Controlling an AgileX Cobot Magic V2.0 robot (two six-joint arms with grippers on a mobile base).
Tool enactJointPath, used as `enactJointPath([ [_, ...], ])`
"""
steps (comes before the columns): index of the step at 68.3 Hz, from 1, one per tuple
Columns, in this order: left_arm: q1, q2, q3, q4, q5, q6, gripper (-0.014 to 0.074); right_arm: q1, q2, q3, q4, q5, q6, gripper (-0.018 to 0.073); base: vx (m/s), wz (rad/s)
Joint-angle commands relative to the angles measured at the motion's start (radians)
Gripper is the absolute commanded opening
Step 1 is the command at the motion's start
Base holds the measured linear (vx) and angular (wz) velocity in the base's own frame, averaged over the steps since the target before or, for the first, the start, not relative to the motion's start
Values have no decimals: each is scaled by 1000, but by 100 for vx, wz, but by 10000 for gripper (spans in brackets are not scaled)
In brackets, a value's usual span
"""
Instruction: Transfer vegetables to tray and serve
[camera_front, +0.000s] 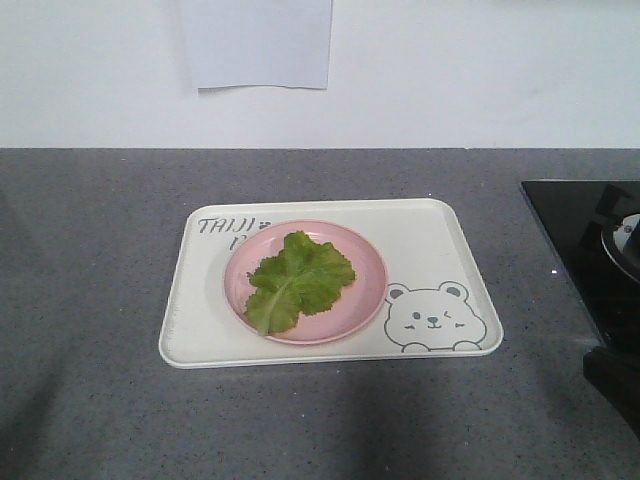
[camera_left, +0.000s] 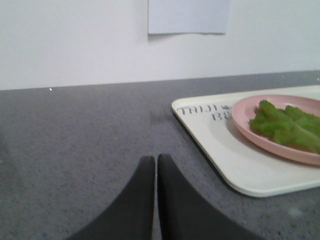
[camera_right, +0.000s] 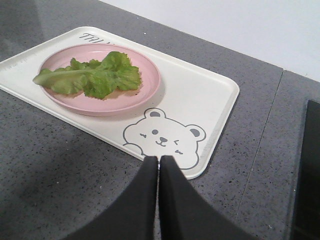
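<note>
I see the lettuce leaf (camera_front: 298, 280) lying on the pink plate (camera_front: 365, 262), which sits on the cream tray (camera_front: 440, 240). My left gripper (camera_left: 155, 159) and right gripper (camera_right: 159, 159) both have fingers pressed together, holding nothing, above the grey counter (camera_front: 90, 260).

We see even, soft indoor light. Faint broad shadows darken the table (camera_front: 90, 300) at its near edge. The left wrist view is slightly blurred; nothing glares.
</note>
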Motion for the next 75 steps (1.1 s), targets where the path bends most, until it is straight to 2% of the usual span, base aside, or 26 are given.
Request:
enactJointPath([
  [1, 32, -65, 27, 0, -34, -9, -6, 0, 6, -26, 24, -62, -4, -2, 0, 0],
  [17, 120, -286, 27, 0, 174, 7, -6, 0, 6, -26, 24, -62, -4, -2, 0, 0],
  [24, 135, -275, 28, 0, 186, 7, -6, 0, 7, -26, 24, -61, -4, -2, 0, 0],
  [75, 135, -278, 28, 0, 180, 6, -6, 0, 7, -26, 24, -62, -4, -2, 0, 0],
])
